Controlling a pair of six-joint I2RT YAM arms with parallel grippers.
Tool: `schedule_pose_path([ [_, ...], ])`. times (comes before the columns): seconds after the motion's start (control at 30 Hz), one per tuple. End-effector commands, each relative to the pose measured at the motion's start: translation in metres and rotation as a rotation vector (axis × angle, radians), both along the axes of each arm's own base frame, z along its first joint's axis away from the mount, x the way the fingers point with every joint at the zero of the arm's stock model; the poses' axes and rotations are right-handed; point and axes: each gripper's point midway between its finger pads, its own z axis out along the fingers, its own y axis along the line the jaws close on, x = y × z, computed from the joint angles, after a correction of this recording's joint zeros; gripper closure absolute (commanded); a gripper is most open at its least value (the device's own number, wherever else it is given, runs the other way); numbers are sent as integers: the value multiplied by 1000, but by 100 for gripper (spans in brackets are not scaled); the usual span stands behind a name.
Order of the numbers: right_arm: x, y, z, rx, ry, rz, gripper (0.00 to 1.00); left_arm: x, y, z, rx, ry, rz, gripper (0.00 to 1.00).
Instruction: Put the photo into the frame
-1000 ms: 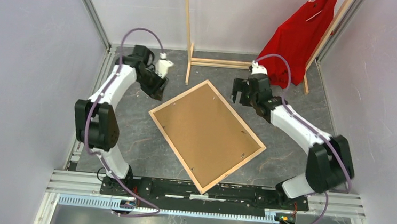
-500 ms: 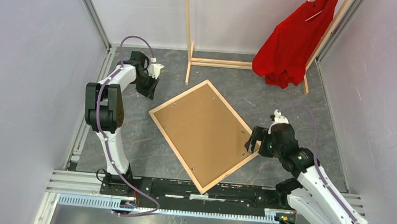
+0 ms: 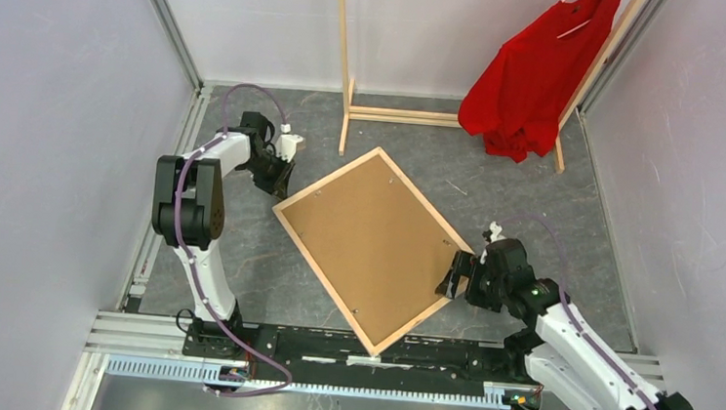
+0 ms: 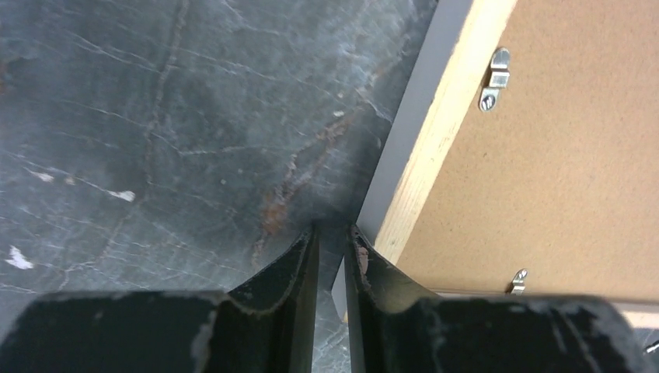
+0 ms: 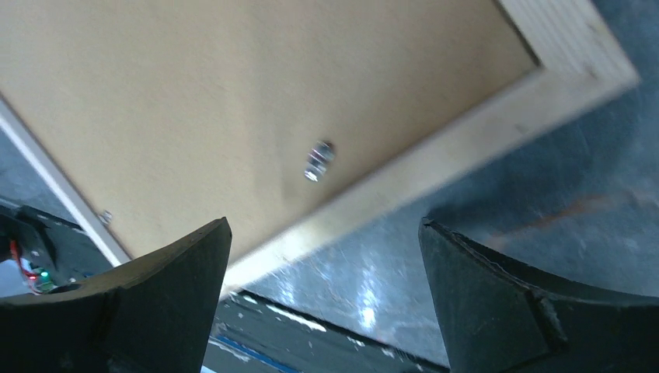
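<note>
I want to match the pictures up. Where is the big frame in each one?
Top external: the frame lies back up, turned like a diamond, in the middle of the table.
Left wrist: its wood rim slants down the right side.
Right wrist: its rim crosses from upper right to lower left.
Shared landmark: the brown board back inside the rim shows in all three.

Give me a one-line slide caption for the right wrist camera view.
Right gripper, jaws wide open, above the frame's wood edge and a metal clip on the photo's brown board back.
</note>
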Motion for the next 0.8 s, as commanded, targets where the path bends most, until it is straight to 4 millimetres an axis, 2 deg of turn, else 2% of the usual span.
schedule_pose_path([
  [0.0, 40, 13, 14, 41, -120, -6, 2, -26, -10, 5, -31, 13, -97, 74],
  [0.2, 95, 12, 34, -8, -211, -21, 2, -60, -3, 5, -3, 64, -180, 74],
  [0.33, 125, 4, 42, -70, -239, -44, 2, -88, -2, 4, 3, 104, -241, 74],
  [0.43, 135, -6, 40, -120, -234, -75, 2, -111, -10, 0, -6, 136, -293, 74],
  [0.57, 138, -10, 35, -146, -215, -69, 2, -139, -24, -2, 0, 161, -383, 74],
  [0.77, 149, -4, 37, -128, -231, -64, 2, -159, -47, 8, -21, 154, -480, 73],
])
